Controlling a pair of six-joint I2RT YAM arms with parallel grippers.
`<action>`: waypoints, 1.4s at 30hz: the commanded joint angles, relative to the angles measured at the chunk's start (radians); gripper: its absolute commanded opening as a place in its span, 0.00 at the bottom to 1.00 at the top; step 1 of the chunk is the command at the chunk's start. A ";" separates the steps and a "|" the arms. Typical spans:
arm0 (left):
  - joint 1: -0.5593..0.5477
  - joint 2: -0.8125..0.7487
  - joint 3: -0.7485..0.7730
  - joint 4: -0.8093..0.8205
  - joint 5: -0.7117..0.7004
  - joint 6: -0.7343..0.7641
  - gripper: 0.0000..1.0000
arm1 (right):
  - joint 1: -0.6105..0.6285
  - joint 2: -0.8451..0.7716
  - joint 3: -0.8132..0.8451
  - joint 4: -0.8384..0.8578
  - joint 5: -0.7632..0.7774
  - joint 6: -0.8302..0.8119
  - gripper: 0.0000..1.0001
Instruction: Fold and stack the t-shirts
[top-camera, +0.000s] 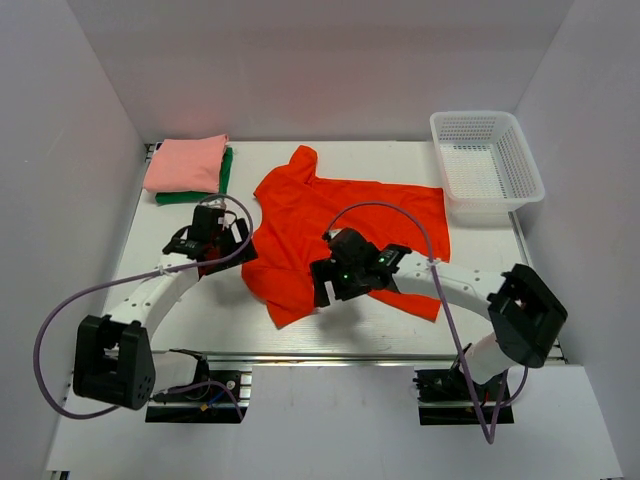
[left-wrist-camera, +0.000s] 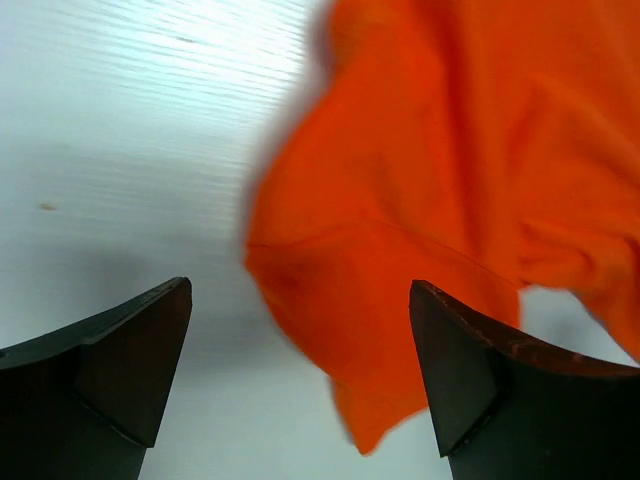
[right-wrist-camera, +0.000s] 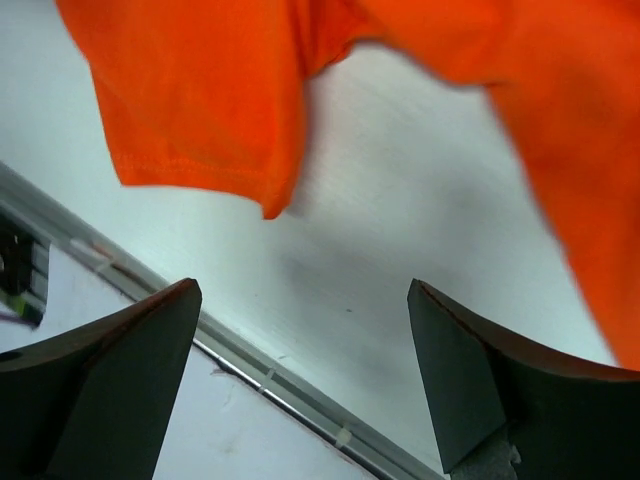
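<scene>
The bright orange-red t-shirt lies rumpled and spread out in the middle of the table. The salmon-pink shirt lies folded on top of the folded dark green shirt at the back left. My left gripper is open and empty at the orange shirt's left edge; a cloth corner shows between its fingers. My right gripper is open and empty above the shirt's front part; the shirt's hem and bare table show beyond its fingers.
A white plastic mesh basket stands at the back right, empty. The table's metal front rail runs close under the right gripper. White walls close in the table on three sides.
</scene>
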 joint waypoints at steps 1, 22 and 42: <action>-0.018 -0.068 -0.047 0.057 0.239 0.003 1.00 | -0.030 -0.073 0.020 -0.040 0.150 0.025 0.90; -0.278 -0.141 -0.302 0.103 0.200 -0.112 0.48 | -0.328 -0.138 -0.072 0.005 0.193 0.036 0.90; -0.406 -0.050 0.009 -0.497 0.196 -0.196 0.00 | -0.454 -0.107 -0.212 0.157 0.101 0.034 0.90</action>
